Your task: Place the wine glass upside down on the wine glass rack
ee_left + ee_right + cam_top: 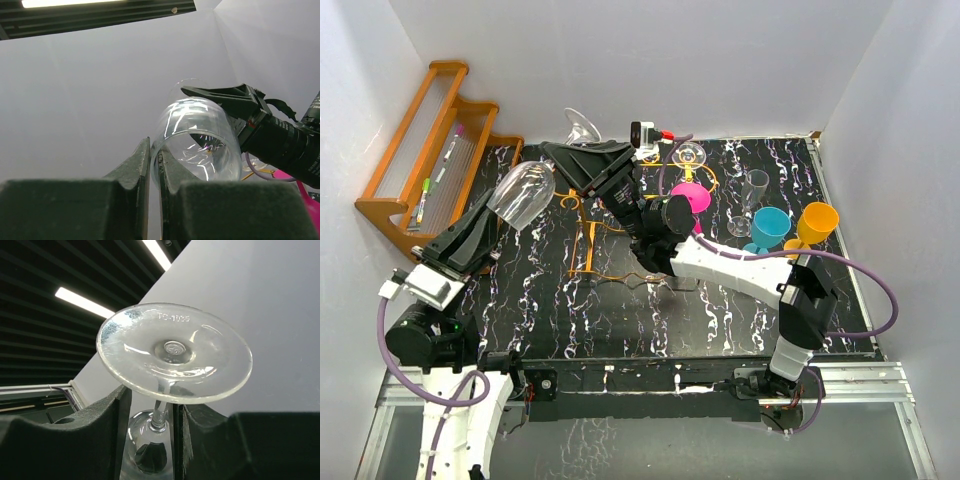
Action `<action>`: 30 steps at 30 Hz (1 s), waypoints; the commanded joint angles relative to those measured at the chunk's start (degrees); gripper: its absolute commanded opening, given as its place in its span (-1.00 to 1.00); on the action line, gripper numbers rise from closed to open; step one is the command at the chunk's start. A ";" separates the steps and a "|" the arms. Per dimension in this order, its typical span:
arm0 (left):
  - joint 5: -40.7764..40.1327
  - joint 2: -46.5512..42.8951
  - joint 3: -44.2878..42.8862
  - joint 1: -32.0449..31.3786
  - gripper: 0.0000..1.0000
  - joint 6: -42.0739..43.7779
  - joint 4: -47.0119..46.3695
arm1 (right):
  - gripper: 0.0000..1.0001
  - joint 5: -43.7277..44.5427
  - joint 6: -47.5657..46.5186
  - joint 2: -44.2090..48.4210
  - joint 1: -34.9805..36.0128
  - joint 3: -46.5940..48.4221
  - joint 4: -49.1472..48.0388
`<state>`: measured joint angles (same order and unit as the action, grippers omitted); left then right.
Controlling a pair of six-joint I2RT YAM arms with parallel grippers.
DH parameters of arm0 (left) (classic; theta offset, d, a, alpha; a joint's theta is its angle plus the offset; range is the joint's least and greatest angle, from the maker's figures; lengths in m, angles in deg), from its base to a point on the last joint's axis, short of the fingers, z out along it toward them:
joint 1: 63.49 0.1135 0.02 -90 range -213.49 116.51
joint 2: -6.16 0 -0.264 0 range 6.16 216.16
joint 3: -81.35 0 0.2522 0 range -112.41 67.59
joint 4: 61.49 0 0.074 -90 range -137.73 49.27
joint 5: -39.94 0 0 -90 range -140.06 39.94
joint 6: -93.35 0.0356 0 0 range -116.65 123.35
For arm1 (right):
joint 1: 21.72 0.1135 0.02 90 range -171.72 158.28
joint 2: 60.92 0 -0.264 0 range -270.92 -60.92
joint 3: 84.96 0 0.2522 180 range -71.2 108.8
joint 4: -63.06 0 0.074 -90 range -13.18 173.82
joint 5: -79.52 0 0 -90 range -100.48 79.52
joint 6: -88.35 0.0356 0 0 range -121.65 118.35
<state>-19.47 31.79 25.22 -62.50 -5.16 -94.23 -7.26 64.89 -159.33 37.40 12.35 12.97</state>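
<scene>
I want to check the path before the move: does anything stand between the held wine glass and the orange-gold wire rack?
No loose thing visibly does. The wine glass hangs left of the wine glass rack, whose near-left rails look free. A pink glass fills a far slot, and the left gripper pinches the bowl's rim.

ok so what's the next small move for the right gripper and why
Probably close the right gripper fully on the stem: its jaws straddle the wine glass stem below the foot with a gap showing, while the left gripper pinches the bowl rim.
</scene>
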 commanded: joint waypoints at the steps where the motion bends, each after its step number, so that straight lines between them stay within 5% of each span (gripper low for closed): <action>1: -0.52 0.60 0.54 -0.25 -1.00 2.22 -4.57 | -0.28 -0.88 1.55 0.61 -0.05 1.18 -3.62; 17: -2.20 2.56 0.72 -0.29 -1.00 6.07 -8.03 | -0.26 0.09 2.75 1.51 0.00 -2.12 -4.65; 25: -1.63 2.63 0.96 -0.34 -1.00 5.25 -7.93 | -0.83 -0.11 2.28 0.53 -0.04 -0.79 -4.70; 30: -0.89 2.56 0.98 -0.29 -1.00 4.49 -7.52 | -0.84 -0.44 1.03 0.52 0.04 -0.33 -4.96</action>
<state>-19.30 34.04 26.37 -62.87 -0.39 -99.23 -6.85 67.47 -159.33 37.26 9.90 11.59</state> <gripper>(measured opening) 0.043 0.132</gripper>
